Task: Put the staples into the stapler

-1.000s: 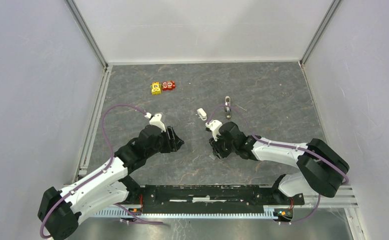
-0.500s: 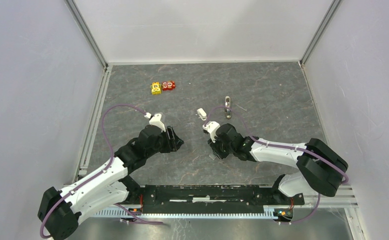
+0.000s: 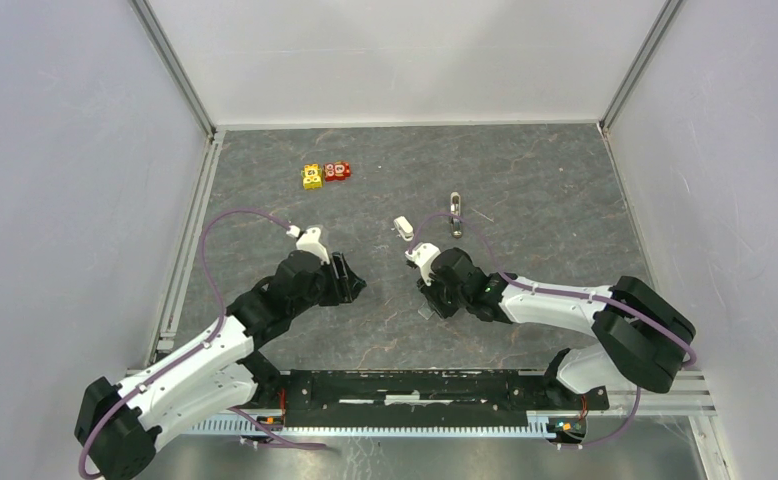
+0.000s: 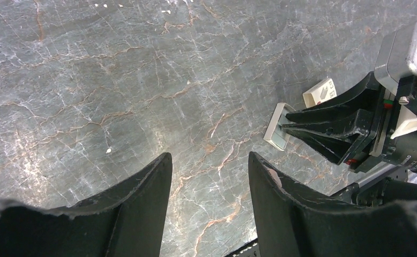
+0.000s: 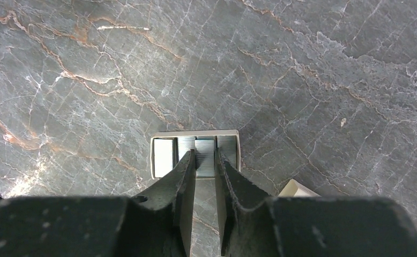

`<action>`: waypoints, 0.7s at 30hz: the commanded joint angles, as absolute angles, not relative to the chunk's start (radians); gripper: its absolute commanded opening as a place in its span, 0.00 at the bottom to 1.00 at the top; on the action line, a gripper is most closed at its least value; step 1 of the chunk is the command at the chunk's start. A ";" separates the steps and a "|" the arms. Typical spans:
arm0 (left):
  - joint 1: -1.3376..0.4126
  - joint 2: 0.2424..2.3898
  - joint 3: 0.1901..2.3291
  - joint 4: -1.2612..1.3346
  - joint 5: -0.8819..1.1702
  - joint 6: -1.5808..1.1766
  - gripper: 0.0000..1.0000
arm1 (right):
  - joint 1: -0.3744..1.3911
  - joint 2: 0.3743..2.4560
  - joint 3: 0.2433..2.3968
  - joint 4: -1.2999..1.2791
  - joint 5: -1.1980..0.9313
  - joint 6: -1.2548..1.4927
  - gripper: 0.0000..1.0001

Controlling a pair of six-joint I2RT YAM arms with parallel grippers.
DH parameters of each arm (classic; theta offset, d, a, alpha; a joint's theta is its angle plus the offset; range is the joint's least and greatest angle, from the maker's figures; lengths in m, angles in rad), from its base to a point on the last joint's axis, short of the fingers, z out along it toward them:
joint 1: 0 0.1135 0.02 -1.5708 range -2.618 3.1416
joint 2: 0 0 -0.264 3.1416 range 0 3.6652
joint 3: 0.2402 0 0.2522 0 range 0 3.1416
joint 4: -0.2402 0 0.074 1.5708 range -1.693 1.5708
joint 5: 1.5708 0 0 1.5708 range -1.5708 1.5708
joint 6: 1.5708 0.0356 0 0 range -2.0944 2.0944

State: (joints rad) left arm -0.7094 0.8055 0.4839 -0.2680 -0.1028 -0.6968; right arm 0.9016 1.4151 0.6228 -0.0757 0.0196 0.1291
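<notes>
An open cream tray (image 5: 163, 155) lies flat on the stone table, with several strips of staples (image 5: 205, 160) in it. My right gripper (image 5: 205, 156) reaches down into the tray, its two fingertips pressed against either side of one middle strip. That strip still rests in the tray. In the left wrist view the tray (image 4: 277, 127) sits at the tips of the right gripper (image 4: 287, 122). The stapler (image 3: 455, 212), grey metal with white, lies further back on the table, apart from both arms. My left gripper (image 4: 209, 160) hangs open over bare table, with nothing between its fingers.
A cream printed box sleeve (image 4: 320, 91) lies just beside the tray, also seen as a corner (image 5: 297, 188) by the right finger. A small white piece (image 3: 402, 228) lies left of the stapler. Yellow and red toy blocks (image 3: 325, 174) sit at the back left.
The right gripper's jaws have narrowed and the gripper has stayed almost in place over the tray. The left arm has barely moved.
</notes>
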 commanded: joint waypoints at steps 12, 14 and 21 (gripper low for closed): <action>-0.713 0.738 0.553 -0.346 -0.166 -0.688 0.64 | 0.906 1.364 0.650 -0.057 0.055 0.151 0.20; -0.713 0.729 0.565 -0.366 -0.175 -0.679 0.65 | 0.907 1.354 0.653 -0.058 0.056 0.155 0.20; -0.713 0.691 0.621 -0.427 -0.196 -0.648 0.66 | 0.905 1.327 0.680 -0.073 0.069 0.164 0.20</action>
State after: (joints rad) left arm -0.7094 0.7155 0.5484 -0.3901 -0.1570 -0.6952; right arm 0.9028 1.3640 0.6258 -0.0792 0.0399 0.1513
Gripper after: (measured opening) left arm 0.653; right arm 0.210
